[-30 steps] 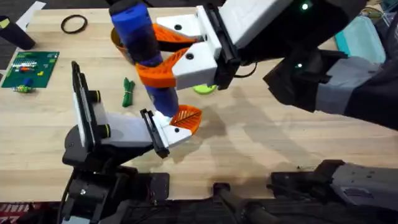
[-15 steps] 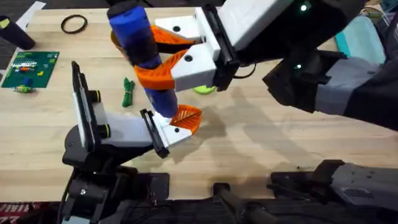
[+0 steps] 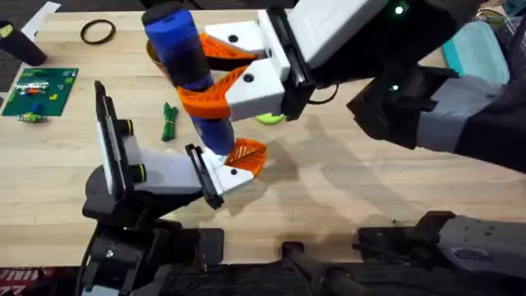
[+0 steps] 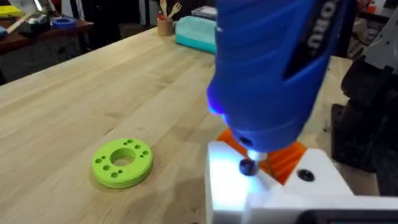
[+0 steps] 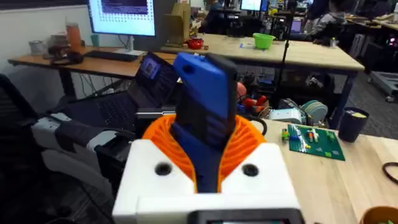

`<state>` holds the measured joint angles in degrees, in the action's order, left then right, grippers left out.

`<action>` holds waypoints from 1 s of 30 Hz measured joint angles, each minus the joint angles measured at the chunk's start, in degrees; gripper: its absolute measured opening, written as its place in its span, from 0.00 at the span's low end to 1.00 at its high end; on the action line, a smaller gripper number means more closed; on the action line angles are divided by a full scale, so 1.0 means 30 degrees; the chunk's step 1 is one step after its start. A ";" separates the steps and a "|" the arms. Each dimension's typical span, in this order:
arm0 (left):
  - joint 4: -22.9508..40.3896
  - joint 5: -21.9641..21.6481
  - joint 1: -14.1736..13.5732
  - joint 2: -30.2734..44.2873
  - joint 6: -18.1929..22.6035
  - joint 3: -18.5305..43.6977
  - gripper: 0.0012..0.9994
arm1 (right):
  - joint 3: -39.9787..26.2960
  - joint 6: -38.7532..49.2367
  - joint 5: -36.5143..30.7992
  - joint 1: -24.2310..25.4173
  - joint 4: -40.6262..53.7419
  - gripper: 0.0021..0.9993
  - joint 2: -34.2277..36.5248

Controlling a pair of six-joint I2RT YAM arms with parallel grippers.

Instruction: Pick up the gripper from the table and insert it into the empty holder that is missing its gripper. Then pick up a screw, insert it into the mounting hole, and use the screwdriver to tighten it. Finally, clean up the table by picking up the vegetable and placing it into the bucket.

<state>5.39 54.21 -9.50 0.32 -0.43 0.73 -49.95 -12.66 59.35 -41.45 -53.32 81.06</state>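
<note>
Right gripper (image 3: 215, 78) clamped round the screwdriver (image 3: 191, 74) mid-body, tip down on the screw (image 4: 247, 167) in the holder (image 3: 177, 173) below. Rigid, top-heavy, smooth tool: grip stays central. Left claw: at the screwdriver's tip. Vegetable (image 3: 169, 121) left of jaws, soft, light.

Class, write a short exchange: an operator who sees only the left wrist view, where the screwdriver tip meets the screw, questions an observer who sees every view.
Operator: What is holding the screwdriver?
Observer: The right hand is clamped around its body, with an orange pad on each side.
Operator: Has the vegetable been cleared away?
Observer: No. In the overhead view the vegetable lies on the table, to the left of the screwdriver.
</note>
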 joint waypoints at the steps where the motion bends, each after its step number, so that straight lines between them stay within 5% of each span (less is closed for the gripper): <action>1: 0.0000 -0.0006 0.0000 0.0000 -0.0006 0.0000 0.01 | 0.0000 0.0045 0.0000 0.0005 0.0003 0.12 0.0000; 30: 0.0000 -0.0006 0.0000 0.0000 0.0001 0.0000 0.01 | 0.0000 -0.0799 0.0822 0.0181 -0.1253 0.12 -0.0068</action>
<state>5.39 54.19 -9.50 0.32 -0.43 0.73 -49.95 -15.06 61.82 -40.91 -57.08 80.85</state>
